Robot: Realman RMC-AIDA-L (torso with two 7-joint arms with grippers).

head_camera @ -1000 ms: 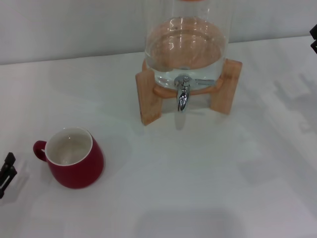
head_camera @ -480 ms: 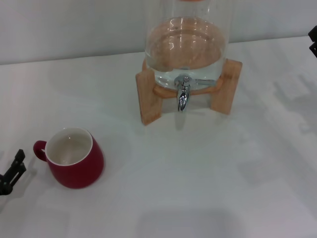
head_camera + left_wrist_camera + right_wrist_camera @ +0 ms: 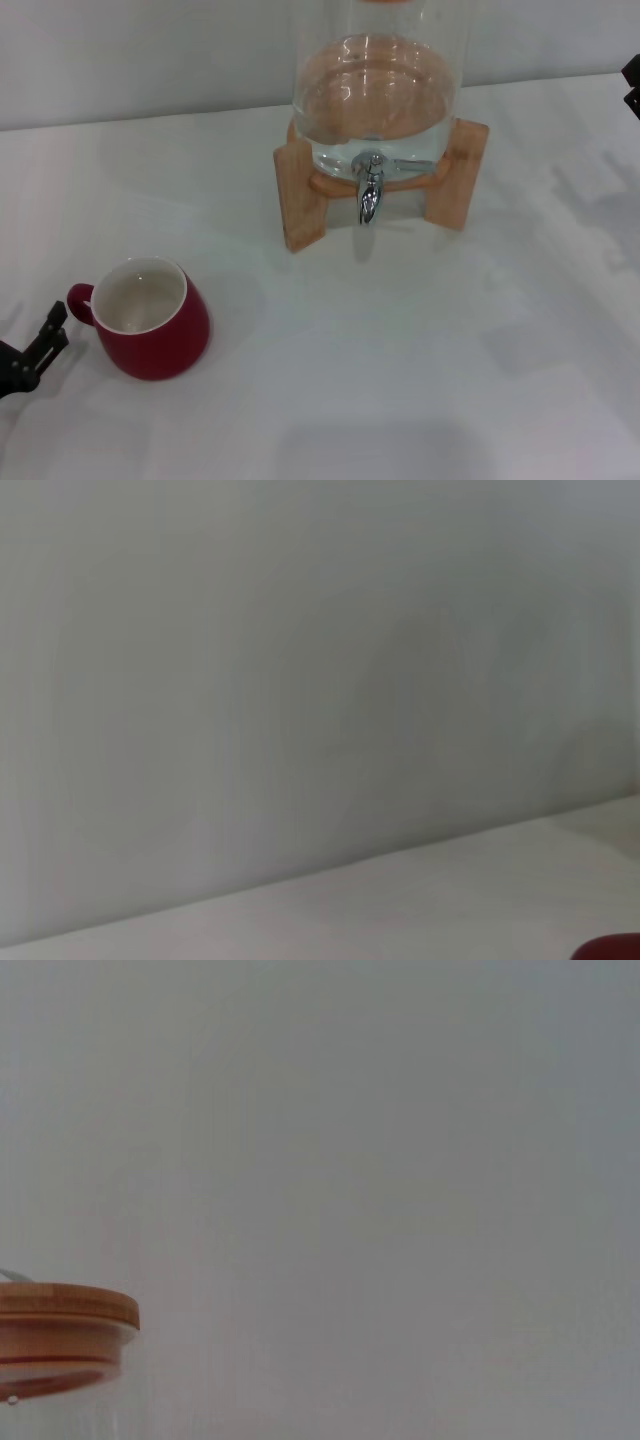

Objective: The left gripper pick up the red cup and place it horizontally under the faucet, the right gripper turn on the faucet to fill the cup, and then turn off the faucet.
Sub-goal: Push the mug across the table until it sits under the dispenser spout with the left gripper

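The red cup (image 3: 150,320) stands upright on the white table at the front left, its white inside showing and its loop handle pointing left. My left gripper (image 3: 38,348) is low at the left edge, just left of the handle, with its black fingers (image 3: 52,322) spread open and nothing between them. A sliver of the red cup (image 3: 610,948) shows in the left wrist view. The chrome faucet (image 3: 369,195) hangs from the glass dispenser at the back centre, far from the cup. Only a black bit of my right gripper (image 3: 633,82) shows at the far right edge.
The glass dispenser (image 3: 375,90) holds water and rests on a wooden stand (image 3: 300,195). Its wooden lid (image 3: 60,1335) shows in the right wrist view. A pale wall runs behind the white table (image 3: 420,380).
My left gripper has moved right, closer to the cup's handle. The cup, the faucet and the right gripper have stayed put.
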